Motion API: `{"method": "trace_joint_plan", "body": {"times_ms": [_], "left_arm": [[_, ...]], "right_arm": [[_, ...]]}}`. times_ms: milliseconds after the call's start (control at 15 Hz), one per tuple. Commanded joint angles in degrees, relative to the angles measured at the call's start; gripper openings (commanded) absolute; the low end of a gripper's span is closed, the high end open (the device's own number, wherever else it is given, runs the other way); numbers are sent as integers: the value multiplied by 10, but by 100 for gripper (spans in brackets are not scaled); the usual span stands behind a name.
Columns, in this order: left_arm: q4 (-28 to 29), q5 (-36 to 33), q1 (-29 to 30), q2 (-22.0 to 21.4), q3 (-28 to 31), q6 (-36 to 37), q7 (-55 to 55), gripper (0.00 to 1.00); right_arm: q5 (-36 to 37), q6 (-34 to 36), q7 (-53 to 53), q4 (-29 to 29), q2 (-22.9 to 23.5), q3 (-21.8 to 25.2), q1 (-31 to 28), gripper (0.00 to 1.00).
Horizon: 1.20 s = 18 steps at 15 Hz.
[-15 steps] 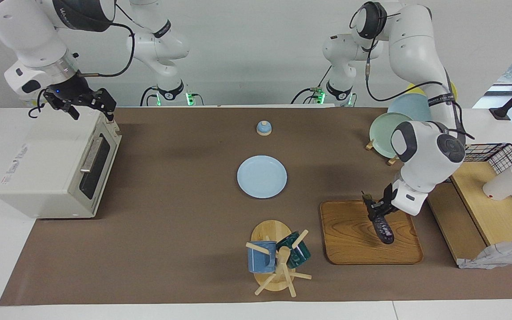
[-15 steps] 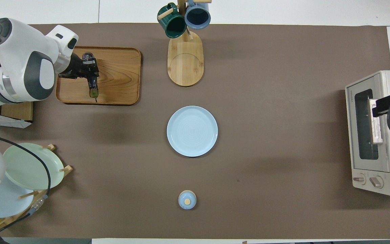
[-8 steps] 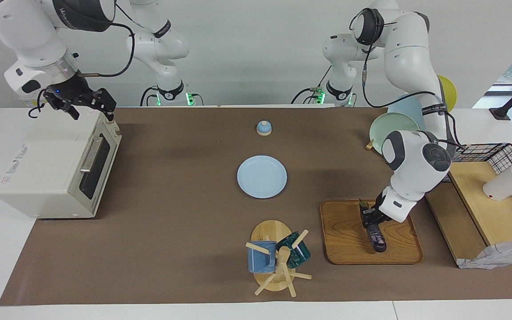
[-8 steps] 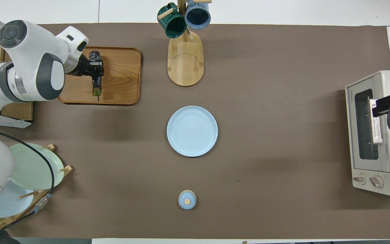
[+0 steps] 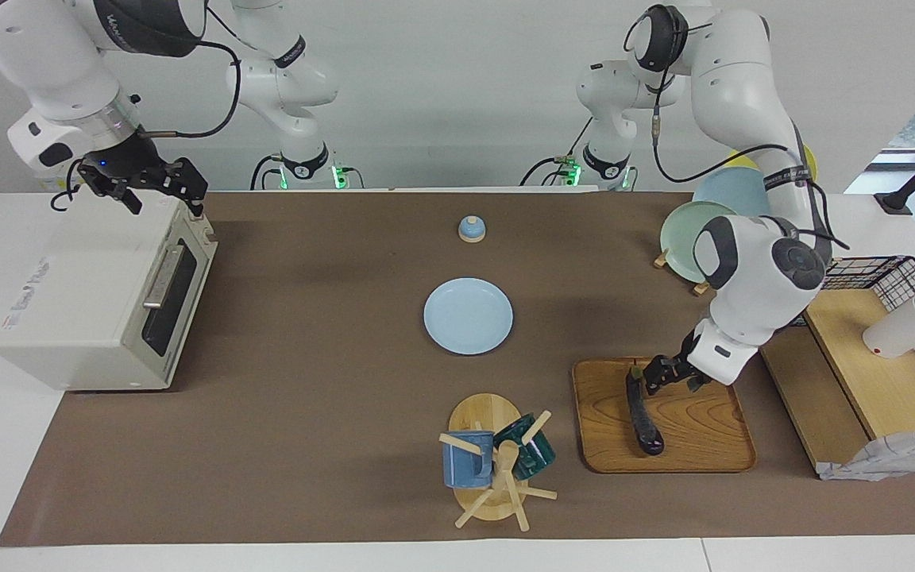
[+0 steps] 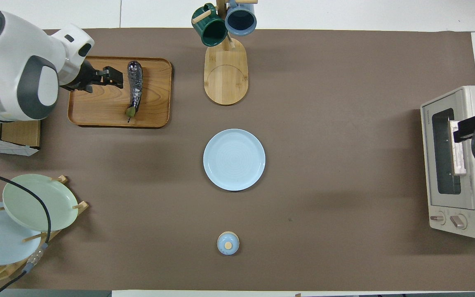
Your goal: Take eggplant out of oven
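The dark purple eggplant (image 5: 642, 417) (image 6: 135, 86) lies loose on a wooden tray (image 5: 704, 445) (image 6: 93, 111) toward the left arm's end of the table, its green stem end pointing toward the robots. My left gripper (image 5: 664, 380) (image 6: 111, 77) is open just above the tray, beside the eggplant and apart from it. The cream-white oven (image 5: 100, 302) (image 6: 460, 165) stands at the right arm's end with its glass door closed. My right gripper (image 5: 164, 202) (image 6: 464, 131) waits open over the oven's top front edge, holding nothing.
A light blue plate (image 5: 468, 315) sits mid-table, with a small blue lid (image 5: 471, 229) nearer the robots. A mug tree (image 5: 497, 461) stands beside the tray. A plate rack (image 5: 696, 230) and a wire-mesh wooden shelf (image 5: 878, 357) flank the left arm.
The left gripper lowered the eggplant onto the tray, opened and let it go. It then rose a little. The right arm has not moved.
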<state>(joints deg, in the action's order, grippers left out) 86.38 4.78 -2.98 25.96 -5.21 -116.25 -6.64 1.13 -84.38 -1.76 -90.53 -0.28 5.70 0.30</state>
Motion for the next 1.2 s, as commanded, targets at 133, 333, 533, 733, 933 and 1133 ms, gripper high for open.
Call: {"method": "trace_joint_plan", "body": {"times_ms": [133,333,533,733,933,1133], "left_arm": [[12,-10,3,-127,20,115,-6,100],[19,-13,3,-192,28,203,-5,100],[56,-21,2,-244,27,255,0,100],[141,-21,2,-295,27,248,1,100],[147,-21,2,-300,27,244,9,100],[137,-20,2,-295,27,240,15,100]], "right_arm": [[-13,4,6,-4,-7,-1,-5,100],[-13,4,6,-4,-7,-1,-5,100],[-13,4,6,-4,-7,-1,-5,100],[-14,4,6,-4,-6,-1,-5,100],[-14,4,6,-4,-7,-1,-5,100],[-14,4,6,-4,-6,-1,-5,100]]}}
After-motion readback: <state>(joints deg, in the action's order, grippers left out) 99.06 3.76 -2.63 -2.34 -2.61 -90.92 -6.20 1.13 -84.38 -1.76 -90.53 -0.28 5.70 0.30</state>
